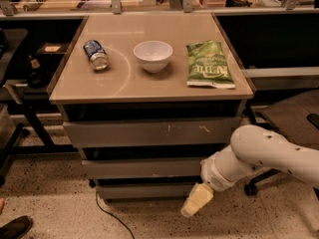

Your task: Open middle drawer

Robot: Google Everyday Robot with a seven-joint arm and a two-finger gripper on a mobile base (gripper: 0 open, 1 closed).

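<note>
The middle drawer (142,168) has a flat, plain grey front with no handle, between the taller scratched drawer (149,132) and the narrow bottom drawer (139,190). The hand (197,201) hangs low by the bottom drawer's right end; apart or together, I cannot tell.

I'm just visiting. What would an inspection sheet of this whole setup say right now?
Surface: tan cabinet top, three items on it.
Job's things: middle drawer, looks shut.
Clutter: can lying on its side, white bowl, green chip bag.
Grippers: pincer hangs low, below the middle drawer's right end.
Cables: black cable on the floor by the cabinet.
Surroundings: speckled floor, shoe at lower left.
</note>
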